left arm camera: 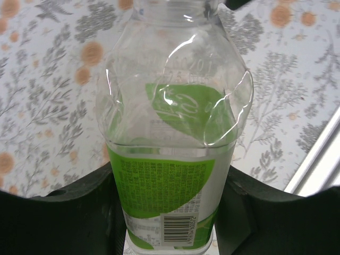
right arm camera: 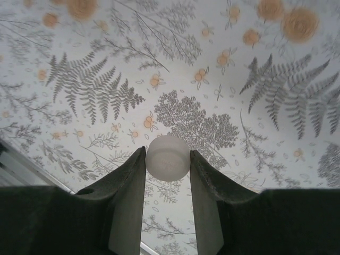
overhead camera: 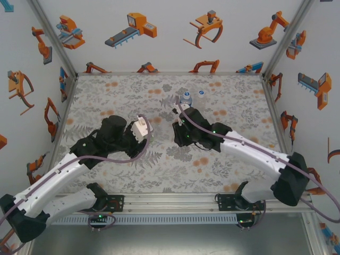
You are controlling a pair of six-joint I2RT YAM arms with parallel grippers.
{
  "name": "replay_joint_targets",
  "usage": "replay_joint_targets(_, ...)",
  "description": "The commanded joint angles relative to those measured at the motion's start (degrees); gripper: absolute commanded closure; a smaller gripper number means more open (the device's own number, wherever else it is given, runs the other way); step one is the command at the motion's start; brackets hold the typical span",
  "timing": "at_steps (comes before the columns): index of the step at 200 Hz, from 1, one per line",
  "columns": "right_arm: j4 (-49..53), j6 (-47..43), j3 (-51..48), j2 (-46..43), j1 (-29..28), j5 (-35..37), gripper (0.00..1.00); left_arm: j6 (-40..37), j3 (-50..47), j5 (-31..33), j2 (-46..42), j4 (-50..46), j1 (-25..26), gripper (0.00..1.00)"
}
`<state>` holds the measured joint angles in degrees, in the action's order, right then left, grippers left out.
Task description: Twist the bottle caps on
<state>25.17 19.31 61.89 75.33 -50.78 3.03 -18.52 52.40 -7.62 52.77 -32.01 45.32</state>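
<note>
The left arm reaches over the middle of the flower-patterned surface. Its jaws pinch the green-label bottle low on its body, one dark finger pressed to each side of the label. In the left wrist view the bottle is clear and its shoulder is dented and creased. A barcode shows near its base, and its neck runs off the upper edge, so the mouth cannot be made out.

The right arm comes in from the other side, and its end faces the left arm's end. The two are near each other but apart. The right jaws are closed on a white cap, which sits between the two fingertips with its round face turned to the right wrist camera. Beneath the cap lies the fern-and-flower cloth, and the cap is clear of it.

Toward the far edge of the surface stands the blue-label bottle. Another small clear bottle stands just beside it on the right. Both are upright and well apart from the left jaws. In the top view each wears a cap.
</note>
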Motion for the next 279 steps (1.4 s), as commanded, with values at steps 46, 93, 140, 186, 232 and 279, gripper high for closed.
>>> replay_joint_targets(46, -1.27, -17.67, 1.23, -16.98, -0.37, -12.99, 0.77, -4.57, 7.26, -16.6, 3.6, -3.99, 0.21, 0.97)
replay_joint_targets(93, -2.34, -26.46, 2.13, -20.81, -0.37, -26.13, 0.8, -12.81, 6.96, -20.95, 3.3, -6.32, 1.4, 0.97)
replay_joint_targets(140, -7.65, -32.16, 0.87, -22.51, -0.37, -35.82, 0.84, -18.59, 8.21, -19.01, 3.03, -10.8, 5.31, 0.95)
replay_joint_targets(186, -7.52, -37.08, 0.6, -21.79, -0.33, -44.27, 0.88, -19.01, 10.57, -18.64, 4.28, -13.1, 8.17, 0.97)
replay_joint_targets(232, -4.53, -39.61, 0.25, -21.48, -0.37, -46.21, 0.88, -18.77, 9.57, -19.16, 2.45, -10.56, 8.21, 0.97)
replay_joint_targets(279, -5.45, -39.61, -0.46, -21.39, -0.5, -44.57, 0.91, -17.38, 9.67, -18.79, 2.09, -10.27, 8.2, 0.98)
